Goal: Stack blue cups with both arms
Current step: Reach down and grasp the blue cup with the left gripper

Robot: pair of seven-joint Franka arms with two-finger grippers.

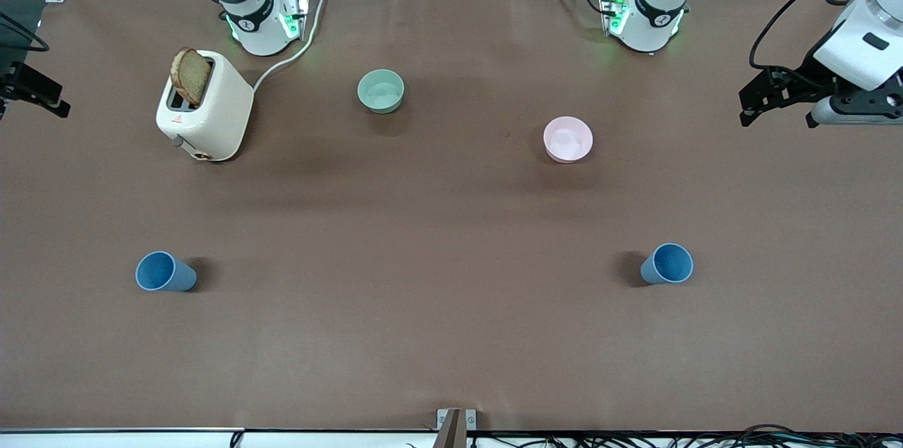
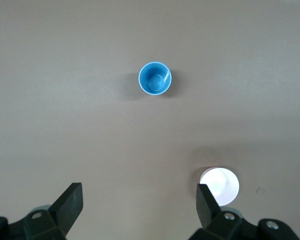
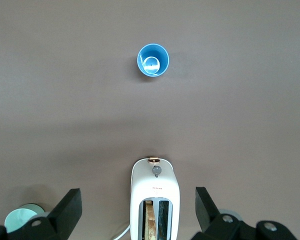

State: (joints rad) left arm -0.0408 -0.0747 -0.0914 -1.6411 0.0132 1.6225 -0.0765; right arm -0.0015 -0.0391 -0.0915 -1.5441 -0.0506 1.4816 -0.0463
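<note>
Here both cups stand upright on the tabletop, well apart: one cup nearer the camera than the toaster, the other cup nearer than the pink bowl. Left hand and right hand hang high, fingers spread, empty. Each should descend straight over its own cup's rim. The green bowl and toaster lie clear of both paths.

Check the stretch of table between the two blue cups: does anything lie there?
No. In the front view only bare brown table runs from the blue cup at the right arm's end to the blue cup at the left arm's end.
</note>
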